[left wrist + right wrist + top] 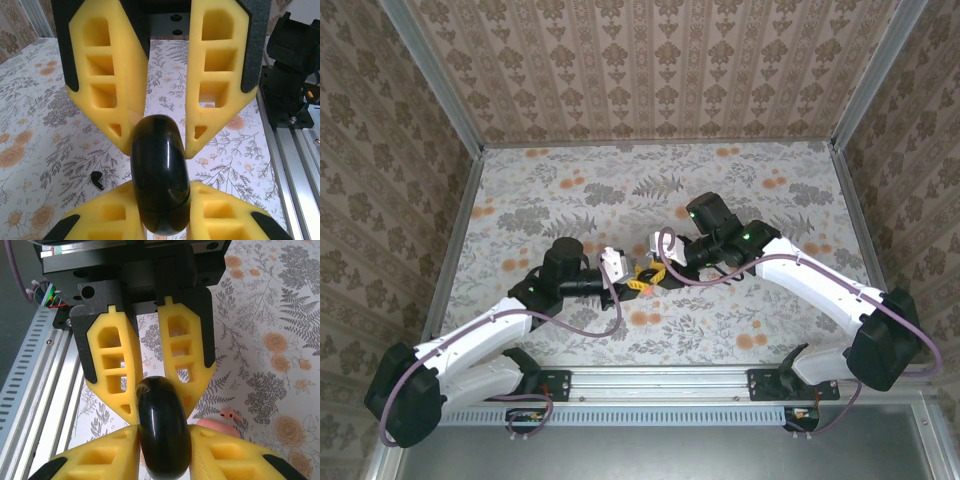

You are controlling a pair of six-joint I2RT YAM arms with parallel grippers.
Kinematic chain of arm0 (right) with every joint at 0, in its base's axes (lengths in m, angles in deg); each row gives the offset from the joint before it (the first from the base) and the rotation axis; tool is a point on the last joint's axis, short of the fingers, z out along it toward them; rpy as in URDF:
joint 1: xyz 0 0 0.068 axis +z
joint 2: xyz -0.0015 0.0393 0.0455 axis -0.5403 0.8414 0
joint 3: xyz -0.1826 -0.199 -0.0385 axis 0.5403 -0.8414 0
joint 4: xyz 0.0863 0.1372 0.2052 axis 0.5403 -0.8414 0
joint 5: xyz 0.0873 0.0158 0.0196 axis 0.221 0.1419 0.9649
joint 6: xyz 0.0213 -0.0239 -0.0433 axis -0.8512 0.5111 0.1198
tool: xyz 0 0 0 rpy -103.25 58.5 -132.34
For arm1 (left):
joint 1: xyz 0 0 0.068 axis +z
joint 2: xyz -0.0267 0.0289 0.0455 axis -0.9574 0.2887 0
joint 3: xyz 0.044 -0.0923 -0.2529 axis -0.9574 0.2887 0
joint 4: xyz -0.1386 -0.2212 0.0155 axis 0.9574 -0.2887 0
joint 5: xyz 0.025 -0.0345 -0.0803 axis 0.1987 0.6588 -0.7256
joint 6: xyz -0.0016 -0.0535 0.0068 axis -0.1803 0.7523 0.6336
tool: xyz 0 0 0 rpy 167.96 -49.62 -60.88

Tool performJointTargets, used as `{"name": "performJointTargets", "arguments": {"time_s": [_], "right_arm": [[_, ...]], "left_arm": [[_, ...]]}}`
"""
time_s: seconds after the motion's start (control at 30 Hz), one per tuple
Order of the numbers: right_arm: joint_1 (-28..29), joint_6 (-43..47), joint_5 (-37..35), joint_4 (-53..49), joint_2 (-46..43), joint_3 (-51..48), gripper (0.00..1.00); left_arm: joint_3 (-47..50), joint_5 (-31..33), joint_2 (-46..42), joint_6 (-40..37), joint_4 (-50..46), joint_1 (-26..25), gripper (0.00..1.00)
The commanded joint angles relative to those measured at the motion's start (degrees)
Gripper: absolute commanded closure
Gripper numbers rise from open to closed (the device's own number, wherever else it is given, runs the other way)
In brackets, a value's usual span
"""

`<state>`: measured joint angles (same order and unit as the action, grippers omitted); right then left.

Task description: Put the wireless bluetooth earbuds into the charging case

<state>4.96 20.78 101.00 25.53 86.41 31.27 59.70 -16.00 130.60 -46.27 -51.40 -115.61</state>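
yellow left tool point(161, 202) clamped on a glossy black disc point(160, 155), right tool point(164, 432) flanking it, grip unclear; one black earbud point(96, 180) lies on the bench point(50, 125) off the left tool's left side, pink bird-shaped figure point(216, 426) just off the right tool's right side.

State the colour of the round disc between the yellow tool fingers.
Glossy black. The disc shows best in the left wrist view.

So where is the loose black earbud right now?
Left wrist view, lower left: the earbud lies on the floral table, left of the round black disc.
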Motion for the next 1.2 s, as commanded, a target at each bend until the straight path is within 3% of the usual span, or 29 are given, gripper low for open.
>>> {"name": "performJointTargets", "arguments": {"time_s": [0.0, 0.47, 0.67, 0.83, 1.03, 1.17], "right_arm": [[-1.3, -1.5, 0.0, 1.5, -0.3, 1.6, 0.65], [-5.2, -4.5, 0.6, 4.4, -1.9, 2.1, 0.58], [-6.6, -8.8, 0.8, 8.0, -3.3, 0.5, 0.57], [-8.3, -15.2, 0.7, 11.1, -5.3, -0.9, 0.49], [-9.9, -24.6, -3.8, 9.1, -4.6, -0.6, 0.46], [-10.9, -38.5, -16.1, 4.6, -1.4, 1.9, 0.4]], "left_arm": [[-1.8, -1.4, -1.1, -1.1, -0.6, -0.9, 0.85], [-1.3, -1.1, -1.7, -1.1, -0.5, -1.1, 0.88], [2.4, 0.9, -1.4, 1.5, 7.4, -0.9, 0.88], [6.3, 3.5, 1.6, 5.3, 16.5, 0.3, 0.9], [10.3, 6.4, 6.7, 8.5, 26.5, 1.2, 0.9], [11.8, 7.2, 9.7, 8.8, 30.9, 1.3, 0.9]]}}
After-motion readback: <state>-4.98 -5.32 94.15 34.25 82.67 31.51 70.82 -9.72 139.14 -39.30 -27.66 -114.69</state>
